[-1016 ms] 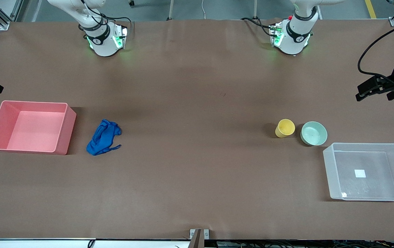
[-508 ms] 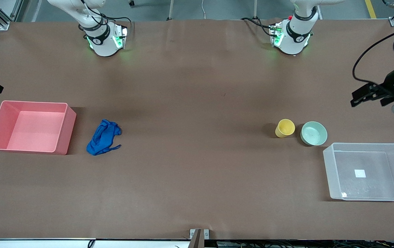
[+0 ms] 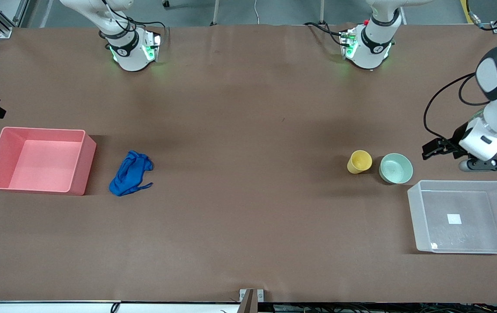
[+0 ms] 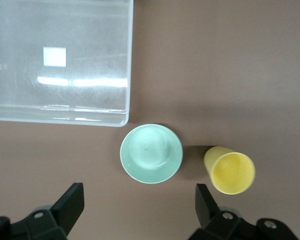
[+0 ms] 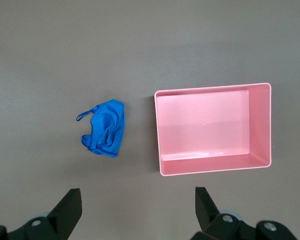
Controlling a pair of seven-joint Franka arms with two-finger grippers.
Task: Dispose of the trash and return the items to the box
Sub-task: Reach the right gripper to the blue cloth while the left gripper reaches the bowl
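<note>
The yellow cup (image 3: 359, 161) and the mint-green bowl (image 3: 395, 168) stand side by side on the table, next to the clear box (image 3: 463, 186), which has a white label on its bottom. My left gripper (image 3: 434, 148) is open and empty, up over the table beside the bowl. In the left wrist view (image 4: 139, 210) the bowl (image 4: 151, 153), cup (image 4: 230, 172) and box (image 4: 90, 107) lie below it. The blue trash wad (image 3: 130, 173) lies beside the pink bin (image 3: 81, 167). My right gripper (image 5: 139, 210) is open and empty high over the table near the wad (image 5: 104, 135).
The pink bin (image 5: 162, 150) is empty and sits at the right arm's end of the table. The clear box is empty too. The brown table (image 3: 248, 130) stretches between the two groups. The right arm is starting to move.
My left arm has swung in over the table. Its gripper has come toward the bowl and the box. The right gripper has barely moved.
</note>
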